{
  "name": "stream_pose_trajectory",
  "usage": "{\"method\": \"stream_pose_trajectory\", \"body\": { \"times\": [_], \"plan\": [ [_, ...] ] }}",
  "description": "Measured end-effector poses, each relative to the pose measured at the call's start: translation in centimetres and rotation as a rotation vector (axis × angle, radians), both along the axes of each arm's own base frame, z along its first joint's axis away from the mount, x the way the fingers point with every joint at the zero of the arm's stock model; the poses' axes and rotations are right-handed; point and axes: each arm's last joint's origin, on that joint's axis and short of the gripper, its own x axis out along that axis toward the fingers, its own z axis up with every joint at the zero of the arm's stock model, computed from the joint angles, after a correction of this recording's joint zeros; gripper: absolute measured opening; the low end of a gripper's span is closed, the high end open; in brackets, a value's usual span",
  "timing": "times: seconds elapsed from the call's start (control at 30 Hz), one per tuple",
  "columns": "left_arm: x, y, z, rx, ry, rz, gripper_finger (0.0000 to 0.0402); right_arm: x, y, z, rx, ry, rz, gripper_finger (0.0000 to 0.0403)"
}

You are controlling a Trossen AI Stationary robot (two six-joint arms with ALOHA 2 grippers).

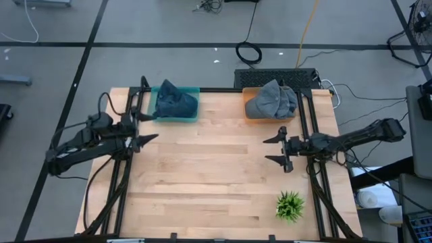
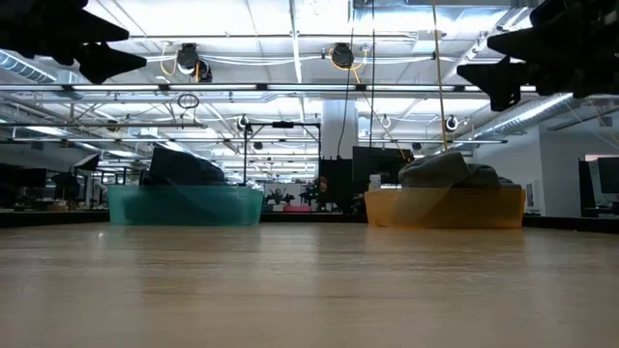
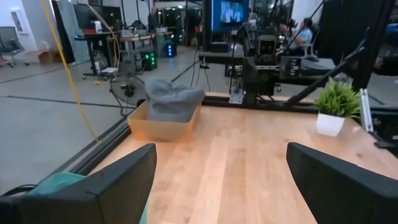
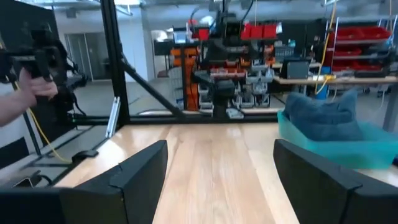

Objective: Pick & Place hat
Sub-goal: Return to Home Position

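A blue-grey hat [image 1: 177,100] lies in a teal bin [image 1: 193,116] at the table's far left. A grey hat [image 1: 271,99] lies in an orange bin [image 1: 248,115] at the far right; both bins stand on the tabletop [image 2: 184,205] [image 2: 445,207]. My left gripper [image 1: 145,131] hovers open at the table's left side, pointing level toward the right, with nothing between its fingers. My right gripper [image 1: 277,150] hovers open at the right side, pointing left, also with nothing in it. The grey hat [image 3: 169,99] shows in the left wrist view, the blue-grey hat [image 4: 323,115] in the right wrist view.
A small green plant in a white pot [image 1: 289,206] stands near the table's front right. Black frame rails [image 1: 310,135] run along both sides and the far edge. The bare wooden middle [image 1: 216,175] lies between the grippers. A person's hand [image 4: 25,93] shows beyond the table.
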Motion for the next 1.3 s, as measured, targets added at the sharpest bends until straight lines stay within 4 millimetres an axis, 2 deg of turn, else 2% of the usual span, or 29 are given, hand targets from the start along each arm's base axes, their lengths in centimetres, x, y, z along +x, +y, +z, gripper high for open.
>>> {"method": "stream_pose_trajectory", "body": {
  "times": [0.13, 0.37, 0.73, 1.03, 1.3],
  "plan": [
    [-0.2, -0.1, -0.9, -0.020, -0.016, 0.001, 0.0367, -0.8, -0.2, 0.5, -0.023, -0.032, -0.016, 0.0279],
    [0.5, 0.3, -2.8, -0.099, 0.030, 0.061, 0.0367, -2.2, -0.9, 0.7, -0.010, -0.043, -0.170, 0.0279],
    [2.0, 1.2, -6.7, -0.097, 0.028, 0.162, 0.0367, -3.8, -1.2, 0.7, -0.006, -0.077, -0.175, 0.0279],
    [2.3, 1.3, -7.1, -0.069, -0.004, 0.159, 0.0367, -3.9, -1.9, 0.5, 0.012, -0.051, -0.405, 0.0279],
    [2.3, 1.3, -7.2, -0.067, -0.006, 0.182, 0.0367, -3.8, -1.9, 0.1, -0.092, 0.007, -0.410, 0.0279]
  ]
}}
